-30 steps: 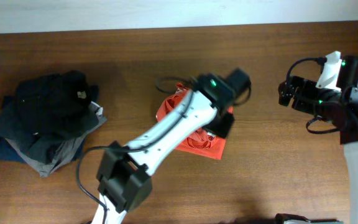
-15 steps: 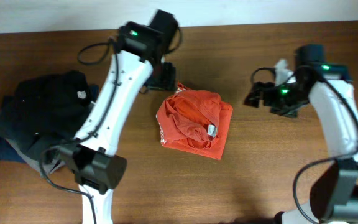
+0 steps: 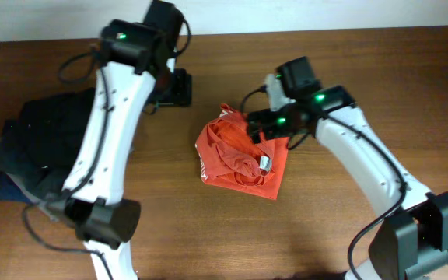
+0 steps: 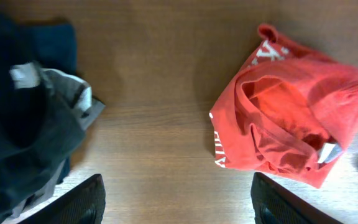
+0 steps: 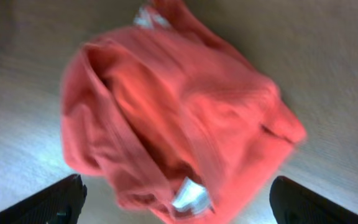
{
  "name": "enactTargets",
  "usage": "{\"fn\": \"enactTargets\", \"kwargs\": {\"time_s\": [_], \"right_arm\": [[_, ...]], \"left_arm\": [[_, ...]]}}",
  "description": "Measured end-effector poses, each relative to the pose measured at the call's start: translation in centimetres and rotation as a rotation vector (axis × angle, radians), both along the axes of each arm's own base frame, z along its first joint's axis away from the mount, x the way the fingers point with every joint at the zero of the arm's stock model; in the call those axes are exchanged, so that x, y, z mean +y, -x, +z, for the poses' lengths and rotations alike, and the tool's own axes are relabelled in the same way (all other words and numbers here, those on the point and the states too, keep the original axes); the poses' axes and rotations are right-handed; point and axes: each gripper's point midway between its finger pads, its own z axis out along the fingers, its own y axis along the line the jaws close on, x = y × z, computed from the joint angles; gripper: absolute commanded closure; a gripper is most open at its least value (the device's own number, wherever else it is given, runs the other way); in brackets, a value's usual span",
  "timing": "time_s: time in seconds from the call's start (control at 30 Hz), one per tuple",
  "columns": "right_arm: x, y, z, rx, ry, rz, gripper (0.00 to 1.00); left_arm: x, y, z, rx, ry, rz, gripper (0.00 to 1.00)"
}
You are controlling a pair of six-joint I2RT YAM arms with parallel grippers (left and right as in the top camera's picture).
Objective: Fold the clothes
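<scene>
Our right gripper [image 5: 178, 182] hangs with fingers spread wide over the crumpled red-orange T-shirt [image 3: 236, 155], which lies bunched in the middle of the table [image 3: 348, 47], its white neck tag [image 3: 264, 162] showing. Our left gripper [image 4: 176, 182], fingers likewise apart, hovers over bare wood between the shirt and the dark garment pile [image 3: 49, 144].
</scene>
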Motion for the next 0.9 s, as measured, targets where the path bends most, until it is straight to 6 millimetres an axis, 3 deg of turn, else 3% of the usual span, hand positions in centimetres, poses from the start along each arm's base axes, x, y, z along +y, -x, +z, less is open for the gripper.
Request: {"fn": "enactTargets", "kwargs": {"time_s": [0.03,0.1,0.23,0.33,0.43,0.6,0.77,0.9], "right_arm": [[0.4,0.0,0.0,-0.012,0.011,0.004,0.24],[1.3,-0.2,-0.3,-0.024,0.025,-0.009,0.35],[1.2,-0.7,-3.4,0.045,0.058,-0.094,0.41],[0.9,-1.0,-6.8,0.118,0.089,-0.156,0.45],[0.9,-1.3,-8.8,0.15,0.097,-0.197,0.48],[1.3,-2.2,-9.1,0.134,0.071,-0.229,0.62],[1.5,-2.5,-8.9,0.119,0.061,-0.235,0.96],[1.2,-2.3,-9.1,0.132,0.074,-0.244,0.96]], "left_arm": [[0.3,0.2,0.8,-0.021,0.006,0.004,0.25],[0.5,0.6,2.0,-0.052,0.016,0.004,0.25],[0.6,1.2,3.5,-0.087,0.026,-0.002,0.25],[0.7,1.3,3.6,-0.091,0.026,-0.005,0.25],[0.7,1.3,3.6,-0.091,0.026,-0.005,0.25],[0.7,1.3,3.6,-0.091,0.025,-0.008,0.25],[0.7,1.3,3.6,-0.091,0.025,-0.008,0.25],[0.7,1.3,3.6,-0.091,0.025,-0.008,0.25]]}}
